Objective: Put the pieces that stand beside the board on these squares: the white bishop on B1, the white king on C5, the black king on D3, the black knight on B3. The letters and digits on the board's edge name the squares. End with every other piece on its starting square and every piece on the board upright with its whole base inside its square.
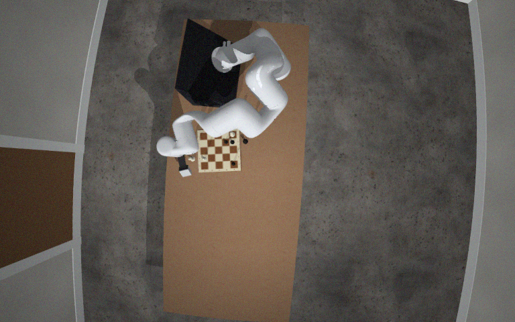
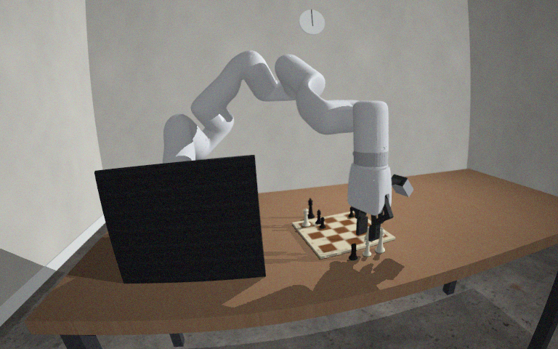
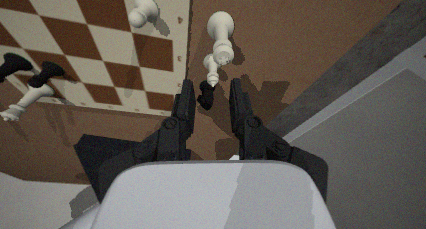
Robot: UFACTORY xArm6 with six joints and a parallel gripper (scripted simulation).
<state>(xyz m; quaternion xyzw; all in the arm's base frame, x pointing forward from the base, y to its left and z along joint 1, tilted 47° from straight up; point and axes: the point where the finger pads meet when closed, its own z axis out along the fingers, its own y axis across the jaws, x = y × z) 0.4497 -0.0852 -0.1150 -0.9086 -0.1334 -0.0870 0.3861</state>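
Note:
The chessboard lies on the brown table. Three pieces stand in a row just off its edge: a small black piece, a slim white piece and a taller white piece. My gripper points straight down over this row, fingers apart, with the black piece showing between the fingertips and nothing gripped. A black king stands off the far side of the board. A few black and white pieces stand on the board, among them a white one.
A large black box stands on the table by the arm's base. The table edge runs close beside the row of pieces, with grey floor beyond.

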